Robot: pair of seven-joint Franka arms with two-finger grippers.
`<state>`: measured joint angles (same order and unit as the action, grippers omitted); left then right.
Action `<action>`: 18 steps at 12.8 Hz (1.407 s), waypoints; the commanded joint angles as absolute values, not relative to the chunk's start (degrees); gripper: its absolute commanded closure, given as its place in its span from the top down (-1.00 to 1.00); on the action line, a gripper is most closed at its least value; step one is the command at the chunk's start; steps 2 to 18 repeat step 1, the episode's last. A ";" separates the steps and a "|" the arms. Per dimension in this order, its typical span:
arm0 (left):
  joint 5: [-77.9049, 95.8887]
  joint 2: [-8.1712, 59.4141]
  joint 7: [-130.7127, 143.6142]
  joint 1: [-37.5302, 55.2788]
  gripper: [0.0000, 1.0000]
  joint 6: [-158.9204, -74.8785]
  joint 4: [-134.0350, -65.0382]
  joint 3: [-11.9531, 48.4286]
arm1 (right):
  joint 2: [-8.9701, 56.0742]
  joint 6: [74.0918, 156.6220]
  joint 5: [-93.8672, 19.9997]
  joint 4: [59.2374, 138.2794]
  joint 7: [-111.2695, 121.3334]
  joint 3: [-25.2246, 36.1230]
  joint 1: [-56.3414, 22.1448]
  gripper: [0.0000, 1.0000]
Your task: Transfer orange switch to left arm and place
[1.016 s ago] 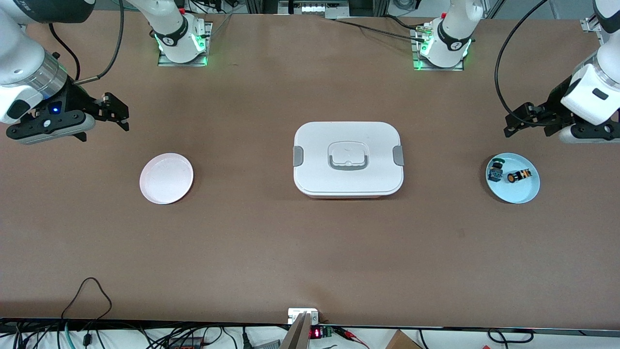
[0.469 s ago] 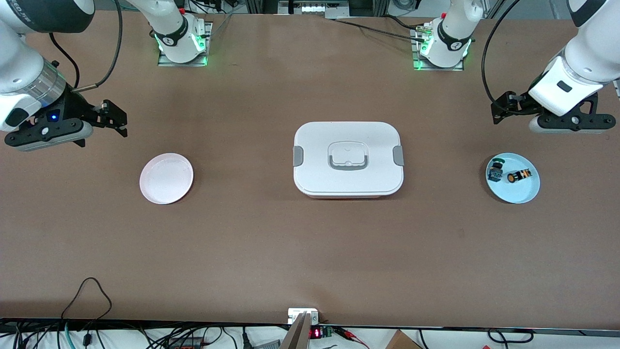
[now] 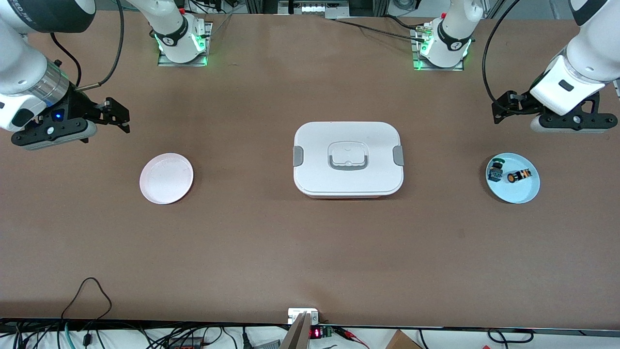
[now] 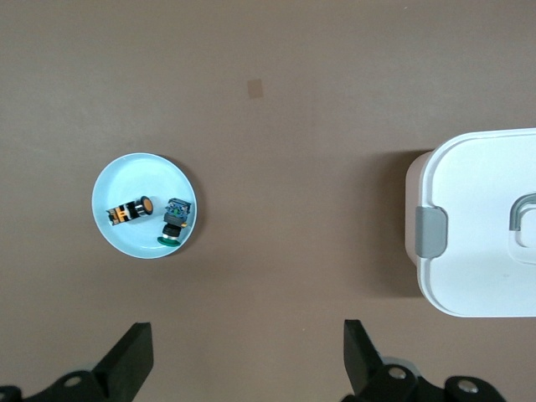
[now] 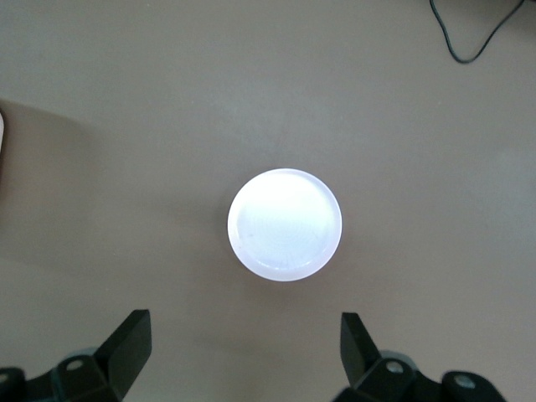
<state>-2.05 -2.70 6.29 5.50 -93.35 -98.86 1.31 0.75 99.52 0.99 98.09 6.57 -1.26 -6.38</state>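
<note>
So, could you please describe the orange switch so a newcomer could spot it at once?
Find the white box mid-table, then the light blue plate toward the left arm's end. The orange switch lies on it, orange-capped, beside a green-capped switch.

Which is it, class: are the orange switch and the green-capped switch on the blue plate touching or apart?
Apart. The left wrist view shows a strip of bare blue plate between the orange switch and the green-capped switch.
</note>
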 commanded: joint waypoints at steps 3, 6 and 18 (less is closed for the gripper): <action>-0.79 -1.06 5.89 5.19 1.00 -92.20 -96.07 0.70 | 0.70 97.03 0.97 97.38 2.55 -2.02 -6.50 1.00; -0.79 -1.06 5.89 5.19 1.00 -92.20 -96.07 0.70 | 0.70 97.03 0.97 97.38 2.55 -2.02 -6.50 1.00; -0.79 -1.06 5.89 5.19 1.00 -92.20 -96.07 0.70 | 0.70 97.03 0.97 97.38 2.55 -2.02 -6.50 1.00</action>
